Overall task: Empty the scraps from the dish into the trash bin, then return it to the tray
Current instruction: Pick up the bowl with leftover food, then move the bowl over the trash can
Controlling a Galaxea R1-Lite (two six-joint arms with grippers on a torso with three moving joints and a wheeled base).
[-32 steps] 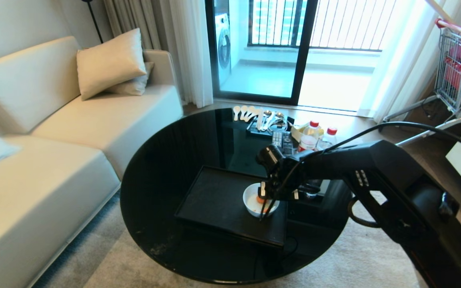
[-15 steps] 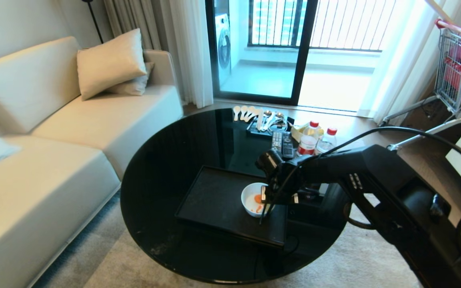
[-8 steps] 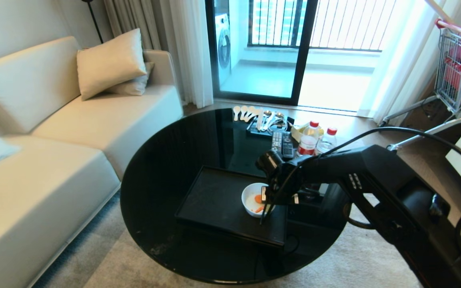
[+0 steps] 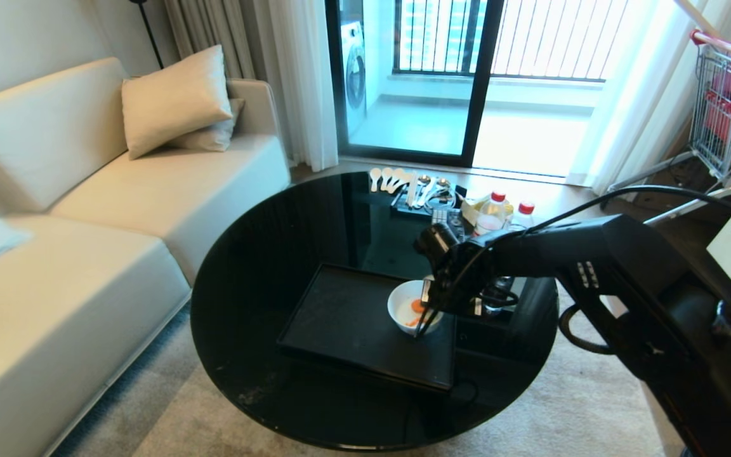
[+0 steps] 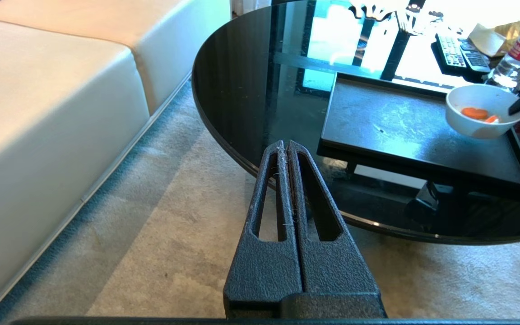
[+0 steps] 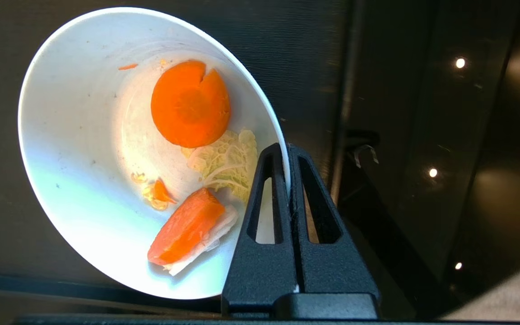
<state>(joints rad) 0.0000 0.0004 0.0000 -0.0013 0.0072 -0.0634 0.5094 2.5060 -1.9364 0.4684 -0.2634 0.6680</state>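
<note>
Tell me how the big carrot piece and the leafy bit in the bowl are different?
The carrot slice is bright orange, round and thick with a small notch; the cabbage bit is pale yellow-green, crinkly and thin. The carrot slice lies farther from the right gripper, which pinches the rim; the cabbage bit lies beside it. Both lie inside the white bowl.

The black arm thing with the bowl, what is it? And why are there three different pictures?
It is a robot's arm. One picture comes from a camera on the robot's head, looking down at a round black table. The other two come from cameras on its wrists. The right gripper pinches the rim of a white bowl over a black tray. Inside are carrot pieces and a bit of cabbage. The left gripper is shut and holds nothing, low beside the table. Bottles, a remote and spoons lie at the far side.
</note>
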